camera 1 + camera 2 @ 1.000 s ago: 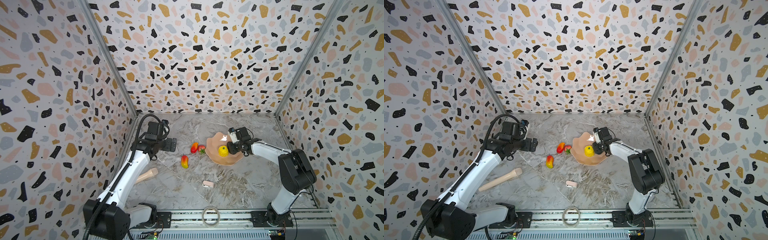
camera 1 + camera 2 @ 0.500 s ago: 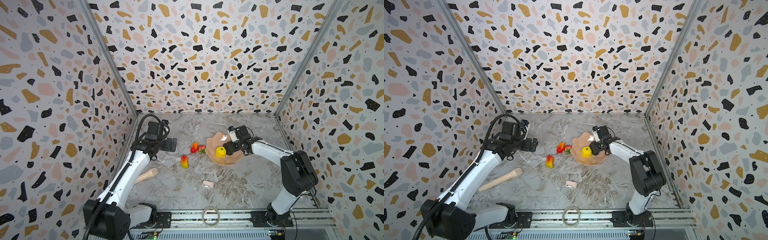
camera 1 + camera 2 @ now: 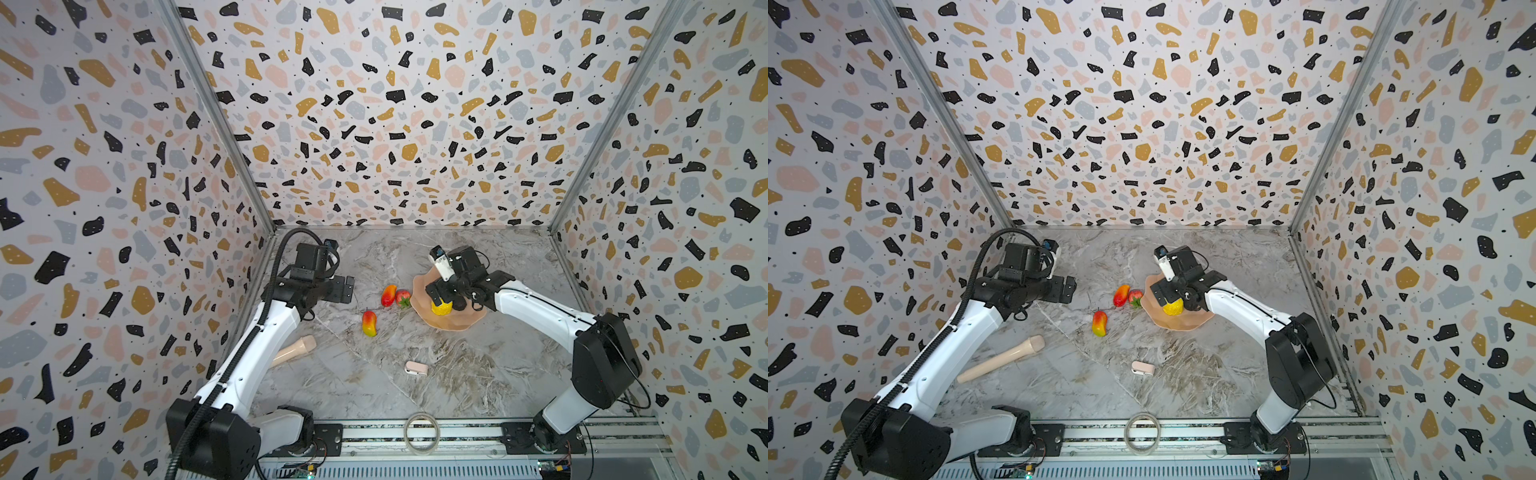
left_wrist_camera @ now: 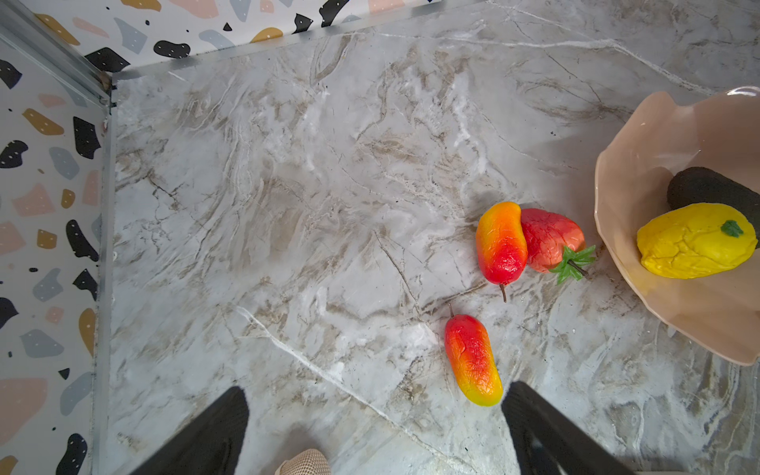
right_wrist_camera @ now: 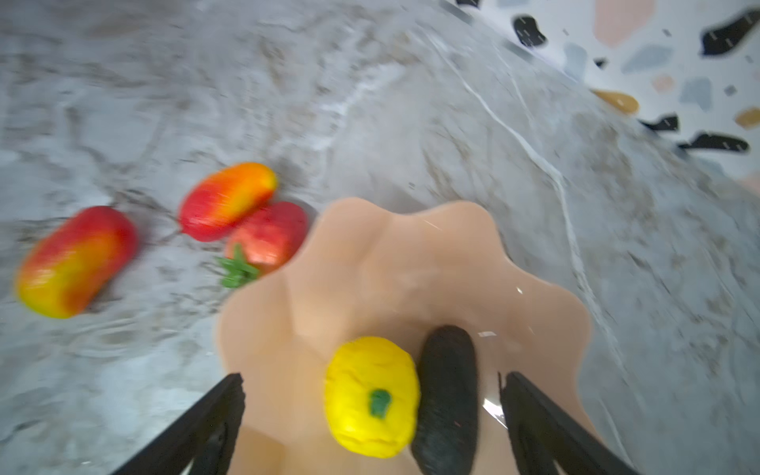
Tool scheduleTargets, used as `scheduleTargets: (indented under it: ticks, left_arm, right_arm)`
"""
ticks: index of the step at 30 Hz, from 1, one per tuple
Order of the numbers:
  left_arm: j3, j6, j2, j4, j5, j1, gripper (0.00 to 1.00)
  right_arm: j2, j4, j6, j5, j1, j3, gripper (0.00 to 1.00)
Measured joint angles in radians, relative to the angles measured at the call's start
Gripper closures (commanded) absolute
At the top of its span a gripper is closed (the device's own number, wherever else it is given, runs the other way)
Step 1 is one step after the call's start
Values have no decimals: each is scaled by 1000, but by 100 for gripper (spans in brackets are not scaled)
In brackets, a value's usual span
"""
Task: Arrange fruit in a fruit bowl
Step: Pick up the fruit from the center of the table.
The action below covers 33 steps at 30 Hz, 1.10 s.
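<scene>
No readable text, label or number shows on anything here

Both arms reach forward from their bases, elbows bent. The left gripper (image 4: 378,390) points downward, fingers (image 4: 214,432) spread wide. The right gripper (image 5: 372,380) tilts down, fingers (image 5: 205,419) wide apart, gripping nothing.

The bowl (image 3: 453,325) is peach-pink, the table (image 3: 478,374) grey-marbled.

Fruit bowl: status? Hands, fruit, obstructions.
Right hand open over fruit bowl; left hand open, empty. Yellow fruit, dark oval in bowl. Mangoes, strawberry on table; strawberry touches one mango. Clip, cylinder well apart.
</scene>
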Motion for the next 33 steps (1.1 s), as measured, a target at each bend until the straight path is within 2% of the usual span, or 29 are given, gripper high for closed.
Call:
scheduleTargets:
  ticks: [6,15,21,24,33]
  left_arm:
    - [0,0,0,2,-1,0,0]
    - [0,-1,-3,1,-7,0,0]
    - [0,-3,-4,0,-12,0,0]
    - [0,-4,-8,0,-12,0,0]
    - [0,-4,-10,0,-16,0,0]
  right_arm:
    - [116,65,51,-83,166,127,1]
    - [393,154,282,-142,256,227,2]
    - [518,155,369,-141,284,283,17]
    - [536,154,385,-137,290,286,24]
    - [547,154,391,-129,291,296,55]
